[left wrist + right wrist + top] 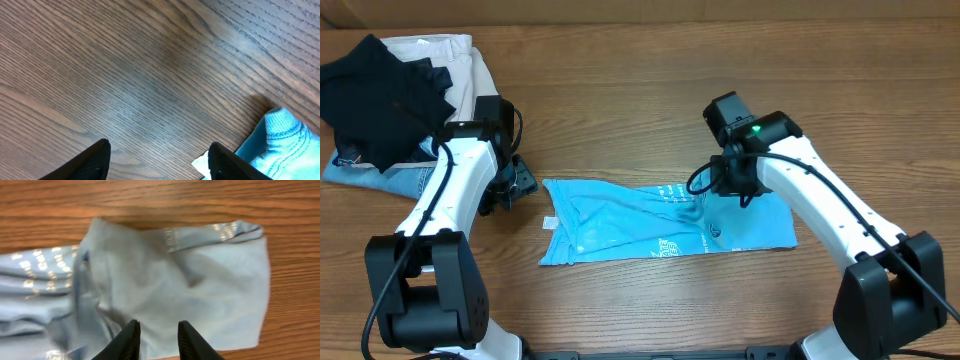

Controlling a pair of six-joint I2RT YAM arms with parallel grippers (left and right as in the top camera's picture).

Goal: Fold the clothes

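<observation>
The clothes, a light sky-blue T-shirt (660, 222), lie in a long folded strip across the middle of the table, with small white print along one edge. My left gripper (515, 185) hovers just off the strip's left end, open over bare wood (157, 145). In the left wrist view the shirt's ribbed edge (285, 145) and a white label (200, 162) sit beside the right finger. My right gripper (728, 186) hangs above the strip's right part. In the right wrist view it is open (158, 324), a narrow gap between its fingers and nothing held, with the shirt (200, 280) lying flat below.
A pile sits at the back left corner: a black garment (380, 85) on top, beige trousers (465, 60) behind it and blue denim (380, 175) at the front. Bare wooden table (620, 110) lies behind the shirt.
</observation>
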